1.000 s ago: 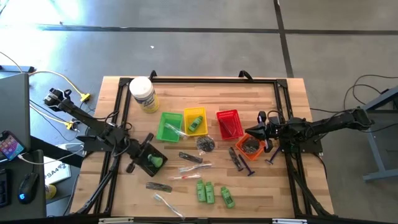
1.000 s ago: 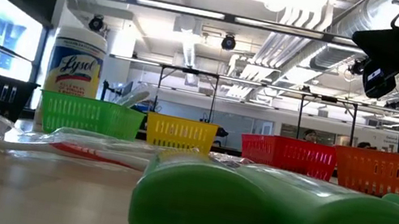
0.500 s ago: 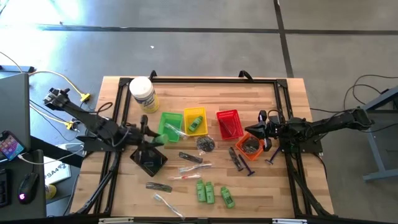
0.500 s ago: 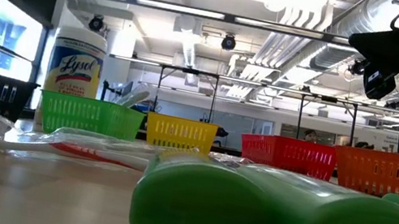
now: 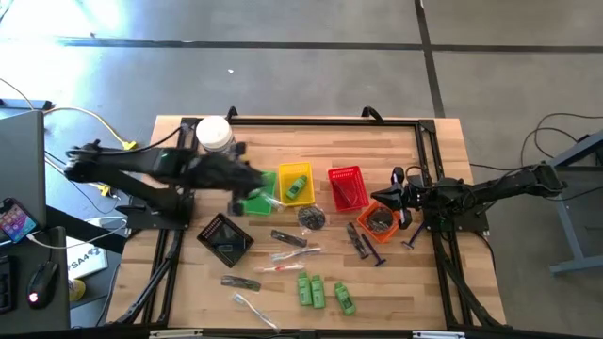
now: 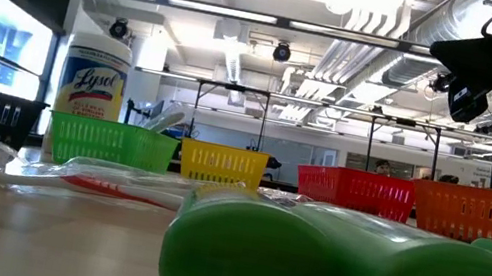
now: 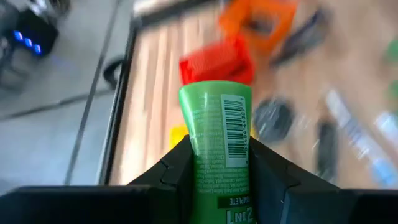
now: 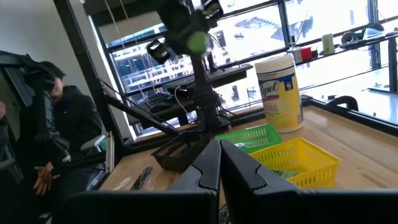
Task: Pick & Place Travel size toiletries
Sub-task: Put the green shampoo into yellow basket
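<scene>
The left claw point(image 7: 217, 180) is clamped on a bright green plastic tube with a barcode label point(image 7: 219, 146), carried well above the wooden counter point(image 5: 415, 282). The tube's long axis runs straight out ahead of the fingers. From above, it hangs at the near edge of the green mesh basket point(image 5: 256, 191), with the yellow mesh basket point(image 5: 295, 184) just beyond. I'd guess one of those two is the drop. The right claw point(image 8: 219, 163), pinched shut and empty, waits by the orange basket point(image 5: 379, 219).

Five baskets point(image 5: 294, 185) sit in an arc across the counter point(image 5: 424, 292). A big jar point(image 5: 215, 137) stands behind them on the left. Three tubes point(image 5: 320, 292) lie side by side at the front.
</scene>
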Tool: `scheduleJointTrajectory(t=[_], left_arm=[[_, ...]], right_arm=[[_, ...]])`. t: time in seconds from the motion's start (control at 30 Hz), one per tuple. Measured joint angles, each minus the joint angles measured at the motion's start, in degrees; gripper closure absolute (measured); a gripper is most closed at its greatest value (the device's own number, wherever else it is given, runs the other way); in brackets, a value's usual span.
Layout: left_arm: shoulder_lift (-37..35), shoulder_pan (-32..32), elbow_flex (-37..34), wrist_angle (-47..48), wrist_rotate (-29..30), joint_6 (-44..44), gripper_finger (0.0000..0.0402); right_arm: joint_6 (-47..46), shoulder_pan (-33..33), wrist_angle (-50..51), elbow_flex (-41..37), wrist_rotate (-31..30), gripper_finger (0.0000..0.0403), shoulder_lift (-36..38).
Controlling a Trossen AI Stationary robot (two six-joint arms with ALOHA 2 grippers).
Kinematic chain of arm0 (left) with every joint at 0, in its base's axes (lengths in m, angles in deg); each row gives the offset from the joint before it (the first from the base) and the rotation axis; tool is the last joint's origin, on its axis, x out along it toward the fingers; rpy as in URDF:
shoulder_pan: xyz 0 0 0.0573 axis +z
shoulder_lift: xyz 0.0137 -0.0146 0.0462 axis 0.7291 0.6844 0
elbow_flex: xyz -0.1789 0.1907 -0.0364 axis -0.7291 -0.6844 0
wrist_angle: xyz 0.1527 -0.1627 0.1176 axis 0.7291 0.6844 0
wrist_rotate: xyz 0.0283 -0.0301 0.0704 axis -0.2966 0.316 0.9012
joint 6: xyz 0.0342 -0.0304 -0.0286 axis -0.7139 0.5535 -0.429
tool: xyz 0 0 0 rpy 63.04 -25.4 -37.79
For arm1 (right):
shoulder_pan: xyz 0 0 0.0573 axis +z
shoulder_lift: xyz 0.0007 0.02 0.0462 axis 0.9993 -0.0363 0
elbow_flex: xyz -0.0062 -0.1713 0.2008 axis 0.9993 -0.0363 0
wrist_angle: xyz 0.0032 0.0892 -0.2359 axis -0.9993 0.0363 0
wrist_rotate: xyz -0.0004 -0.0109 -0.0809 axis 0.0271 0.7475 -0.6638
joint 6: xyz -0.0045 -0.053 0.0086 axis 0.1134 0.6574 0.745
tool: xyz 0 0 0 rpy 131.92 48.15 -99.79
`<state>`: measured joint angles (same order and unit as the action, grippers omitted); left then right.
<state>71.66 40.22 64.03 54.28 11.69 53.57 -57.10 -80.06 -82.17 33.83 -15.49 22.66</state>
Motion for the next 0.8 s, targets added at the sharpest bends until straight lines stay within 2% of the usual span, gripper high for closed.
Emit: scheduleJointTrajectory(t=[0.2, 0.43, 0.8], left_arm=[[11.7, 7.1, 5.4, 3.6, -6.3, -14.9, 0.0298], [23.3, 12.4, 7.5, 1.5, -7.8, -29.9, 0.0298], [33.7, 16.4, 7.5, -6.0, -13.2, -45.8, 0.0305]], right_arm=[[-0.4, 0.0, 0.0, 0.0, 0.4, 0.0401, 0.0], [-0.4, 0.0, 0.3, 0.0, 0.4, 0.0401, 0.0], [0.0, 0.0, 0.4, 0.0, 0.4, 0.0401, -0.2]])
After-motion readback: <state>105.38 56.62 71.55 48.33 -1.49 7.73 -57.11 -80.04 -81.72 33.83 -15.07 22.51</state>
